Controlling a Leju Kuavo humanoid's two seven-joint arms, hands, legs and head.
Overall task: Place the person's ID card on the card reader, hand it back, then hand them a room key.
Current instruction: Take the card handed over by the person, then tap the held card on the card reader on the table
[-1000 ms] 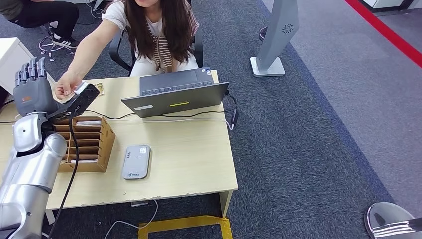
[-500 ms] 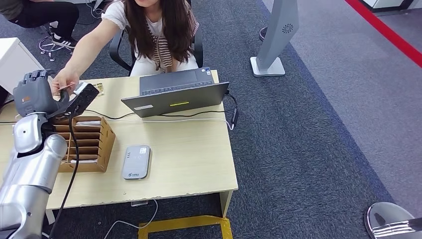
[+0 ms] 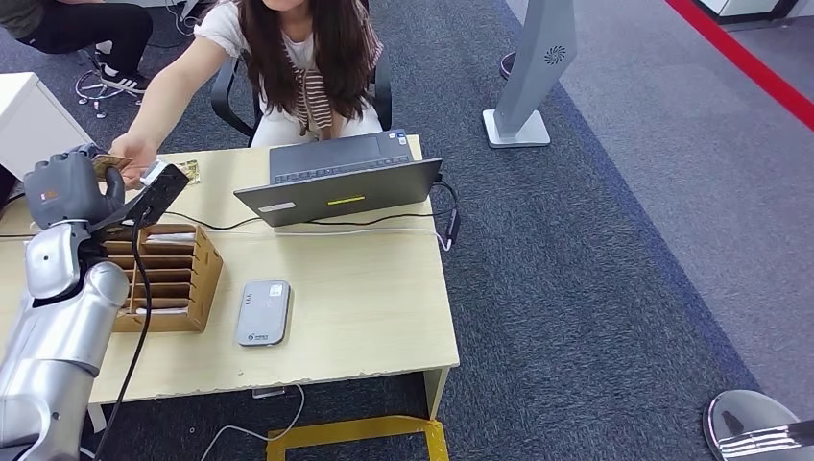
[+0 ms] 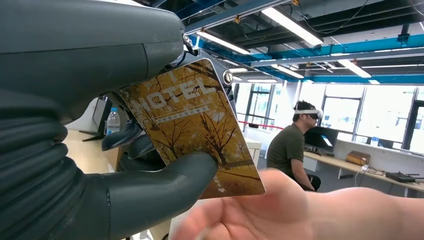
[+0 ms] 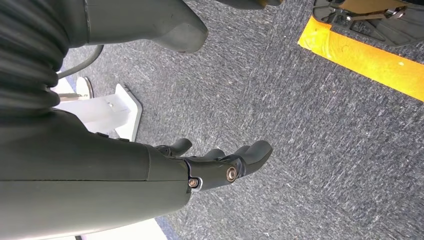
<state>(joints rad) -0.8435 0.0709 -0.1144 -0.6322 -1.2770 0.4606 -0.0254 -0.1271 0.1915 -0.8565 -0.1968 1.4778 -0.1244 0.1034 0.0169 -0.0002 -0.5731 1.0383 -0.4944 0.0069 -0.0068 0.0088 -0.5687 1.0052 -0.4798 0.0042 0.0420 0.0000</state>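
Left hand (image 3: 65, 185) clenched on the gold hotel key card (image 4: 192, 127), thumb pressed on its face, raised over the tabletop (image 3: 365, 288) far-left corner. Person's hand (image 3: 134, 154) touching the card's free edge. Card reader (image 3: 263, 312) flat mid-tabletop, beside the cardboard rack (image 3: 173, 279). Right hand (image 5: 220, 162) released, hanging over carpet.

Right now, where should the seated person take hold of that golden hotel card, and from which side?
By the free edge of the hotel card farthest from the left hand, approaching from her side. The robot's thumb and fingers cover the near part; the person's hand already touches that exposed end.
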